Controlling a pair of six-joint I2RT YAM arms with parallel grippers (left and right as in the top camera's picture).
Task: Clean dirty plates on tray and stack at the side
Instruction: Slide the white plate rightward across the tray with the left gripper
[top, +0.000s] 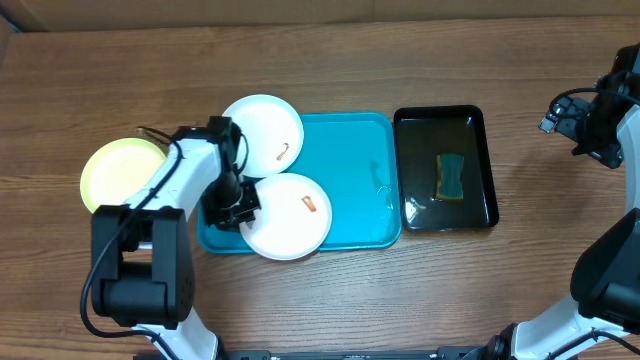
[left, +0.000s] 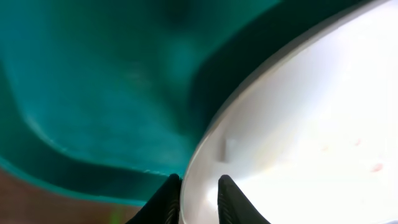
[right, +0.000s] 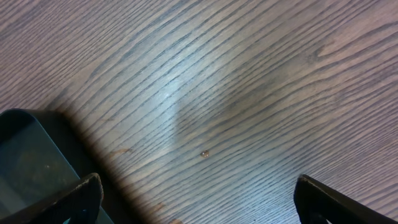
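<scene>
Left gripper: jaws nearly closed, a narrow gap, one of the fingers on each side of the rim of the front white plate, so it is pinching that rim at the plate's left edge. In the overhead view the front white plate sits at the near-left of the tray, overhanging the tray's near rim, with a short orange smear right of its centre. The left wrist view shows the turquoise tray floor and raised wall directly behind the pinched rim, with a sliver of wood beyond. The back white plate rests over the tray's far-left corner, partly off it, with a thin brown smear. It sits just behind the front plate; I cannot tell whether the two rims touch. The left gripper is at the left of the two plates. The yellow-green plate is off the tray, on the table just left of it, partly covered by the left arm. Right gripper: jaws spread wide, holding nothing, over bare wood, well apart from the tray. The corner of the black basin shows at its lower left, and a small crumb lies on the wood. The black basin is just right of the tray, with a green-blue sponge inside; it seems to hold liquid.
</scene>
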